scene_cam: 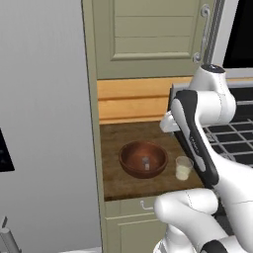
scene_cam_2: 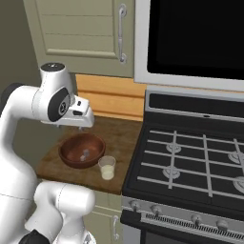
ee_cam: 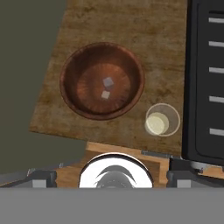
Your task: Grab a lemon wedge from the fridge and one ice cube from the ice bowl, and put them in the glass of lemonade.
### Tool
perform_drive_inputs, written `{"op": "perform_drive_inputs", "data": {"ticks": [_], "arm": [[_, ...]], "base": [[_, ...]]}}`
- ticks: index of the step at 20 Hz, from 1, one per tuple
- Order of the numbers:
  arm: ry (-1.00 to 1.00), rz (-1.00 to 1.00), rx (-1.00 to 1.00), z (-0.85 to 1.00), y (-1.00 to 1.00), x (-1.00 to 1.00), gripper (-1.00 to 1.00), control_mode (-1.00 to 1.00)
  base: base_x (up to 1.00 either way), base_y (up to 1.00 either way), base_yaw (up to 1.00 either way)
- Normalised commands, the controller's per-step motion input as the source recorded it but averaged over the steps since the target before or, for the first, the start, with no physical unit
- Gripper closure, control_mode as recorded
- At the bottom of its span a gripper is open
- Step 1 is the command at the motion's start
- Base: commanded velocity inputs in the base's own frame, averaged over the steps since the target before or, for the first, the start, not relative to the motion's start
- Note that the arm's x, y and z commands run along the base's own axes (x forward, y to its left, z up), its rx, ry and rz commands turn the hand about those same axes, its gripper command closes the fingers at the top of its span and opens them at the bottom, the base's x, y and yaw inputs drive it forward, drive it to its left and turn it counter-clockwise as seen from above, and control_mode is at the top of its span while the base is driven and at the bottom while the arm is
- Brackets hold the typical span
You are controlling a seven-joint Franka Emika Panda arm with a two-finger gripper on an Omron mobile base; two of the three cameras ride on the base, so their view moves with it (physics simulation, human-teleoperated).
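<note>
The dark reddish-brown ice bowl (ee_cam: 102, 81) sits on the wooden counter (ee_cam: 113, 26), with two pale ice cubes (ee_cam: 108, 82) near its middle. The glass of lemonade (ee_cam: 162, 120) stands just beside the bowl, on the stove side. My gripper (ee_cam: 111, 177) hangs high above the counter, pointing down over the bowl and glass. It is open, with its fingertips (ee_cam: 41, 177) far apart and nothing between them. From the right base view the gripper (scene_cam_2: 80, 125) hovers above the bowl's (scene_cam_2: 82, 149) back rim. The grey fridge (scene_cam: 44, 123) stands shut at the left. The lemon wedge is out of view.
A black stove (scene_cam_2: 190, 157) with grates adjoins the counter on the right, close to the glass (scene_cam_2: 107, 167). Beige cupboards (scene_cam: 148, 34) hang above the counter, and a dark microwave (scene_cam_2: 195, 33) hangs above the stove. The counter's front edge lies just before the bowl (scene_cam: 143, 159).
</note>
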Motion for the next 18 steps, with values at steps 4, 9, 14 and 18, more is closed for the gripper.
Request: {"op": "perform_drive_inputs", "data": {"ticks": [4, 9, 14, 18], "arm": [[0.09, 0.02, 0.0, -0.24, 0.05, 0.0, -1.0, -1.0], [0.23, 0.0, -0.12, -0.98, 0.91, 0.41, -1.0, -1.0], [0.26, 0.08, -0.02, -0.86, 0.42, 0.5, -1.0, -1.0], [0.21, 0.16, 0.07, -0.42, 0.01, 0.07, -1.0, -1.0]], "base": [[0.0, 0.0, 0.02], [0.0, 0.0, 0.0], [0.0, 0.0, 0.0], [0.0, 0.0, 0.0]]}}
